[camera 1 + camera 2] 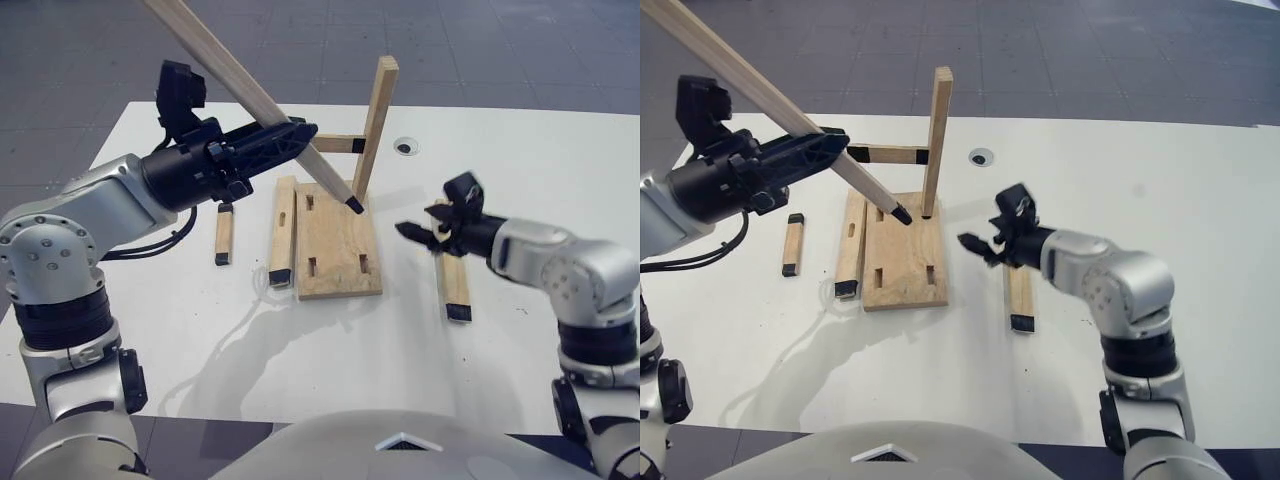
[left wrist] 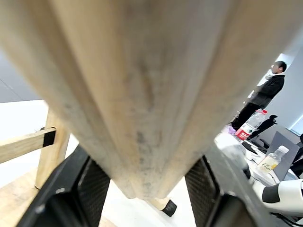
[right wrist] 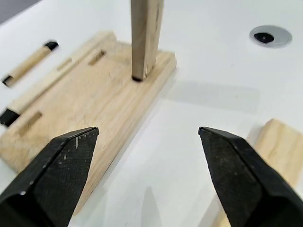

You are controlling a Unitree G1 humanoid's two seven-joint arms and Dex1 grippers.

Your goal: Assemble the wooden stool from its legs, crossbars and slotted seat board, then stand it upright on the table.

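My left gripper [image 1: 292, 136] is clenched on the held leg [image 1: 225, 65]. This leg slants down over the table [image 1: 520, 150], and its black-capped tip is at the far right corner of the board [image 1: 335, 250]. I cannot tell whether the tip touches the wood. The board lies flat near the table's middle, slots facing up.

Just beside that tip, the upright leg [image 1: 375, 120] stands in the board's far right slot. A crossbar [image 1: 335, 143] juts from it toward my left, level above the table.

A 3rd leg [image 1: 283, 232] lies flat along the board's left edge, touching it or very nearly. A short bar [image 1: 224, 236] lies further left, apart from it.

My right gripper [image 3: 149, 132] hangs released, with nothing between its fingers, just right of the board. A 4th leg [image 1: 455, 288] lies flat on the table there, its far end under that gripper. A round hole [image 1: 405, 147] sits in the table beyond the upright leg, to its right.
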